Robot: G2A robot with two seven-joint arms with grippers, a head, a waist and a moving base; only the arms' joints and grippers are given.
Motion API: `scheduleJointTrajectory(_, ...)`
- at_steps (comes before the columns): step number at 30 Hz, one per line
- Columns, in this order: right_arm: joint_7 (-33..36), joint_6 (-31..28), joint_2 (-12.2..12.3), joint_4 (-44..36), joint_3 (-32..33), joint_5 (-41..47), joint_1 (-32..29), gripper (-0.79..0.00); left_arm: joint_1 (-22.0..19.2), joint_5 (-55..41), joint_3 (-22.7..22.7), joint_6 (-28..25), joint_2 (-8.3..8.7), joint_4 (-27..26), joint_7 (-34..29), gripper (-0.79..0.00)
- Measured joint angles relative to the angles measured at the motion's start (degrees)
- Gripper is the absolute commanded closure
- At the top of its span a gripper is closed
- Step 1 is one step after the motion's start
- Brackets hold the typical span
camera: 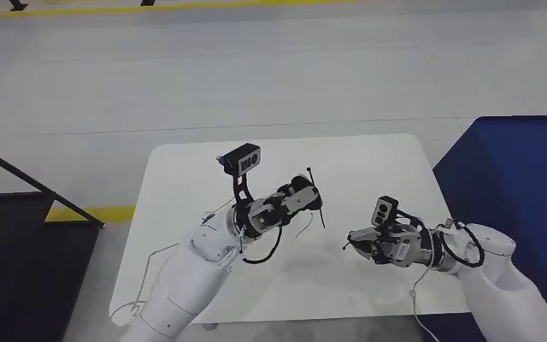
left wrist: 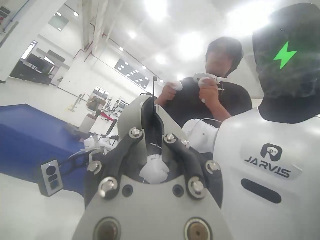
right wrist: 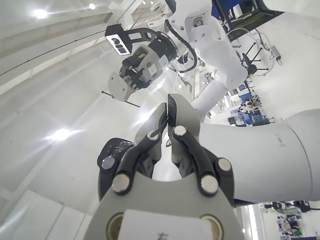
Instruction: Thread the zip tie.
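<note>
While the left gripper is clamped on the thin black plastic zip tie, whose head sticks out past its fingertips above the white rectangular table, the right gripper hangs near, fingers pressed together; whether they pinch anything is unclear.

The zip tie is black, the table plain white.

Two zip ties, two tools, one table.
</note>
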Motion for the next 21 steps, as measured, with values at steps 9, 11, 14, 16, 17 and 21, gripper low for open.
scheduleJointTrajectory(9, -1.34, -7.48, -0.15, -1.97, 1.95, 1.72, -2.42, 0.0, 1.82, 7.95, 0.88, 0.0, -2.74, 2.57, 4.5, 0.0)
scheduleJointTrajectory(11, -1.53, -7.25, -0.13, -2.29, 2.34, 2.53, -2.74, 0.0, 1.57, 9.2, 1.55, 0.0, -3.16, 3.63, 4.49, 0.0)
scheduleJointTrajectory(14, -1.52, -6.08, -0.02, -2.8, 2.46, 2.27, -2.84, 0.0, 1.16, 9.71, 2.6, 0.0, -3.45, 5.45, 3.3, 0.0)
scheduleJointTrajectory(16, -1.54, -6.04, -0.01, -2.79, 2.48, 2.23, -2.84, 0.0, 1.09, 9.79, 2.66, 0.0, -3.45, 5.65, 3.14, 0.0)
scheduleJointTrajectory(17, -1.54, -6.06, -0.01, -2.78, 2.48, 2.24, -2.84, 0.0, 1.1, 9.79, 2.65, 0.0, -3.45, 5.62, 3.16, 0.0)
scheduleJointTrajectory(21, -2.03, -5.93, -0.13, -3.08, 1.94, 3.49, -3.17, 0.0, 1.16, 9.78, 2.63, 0.05, -3.44, 5.51, 3.26, 0.0)
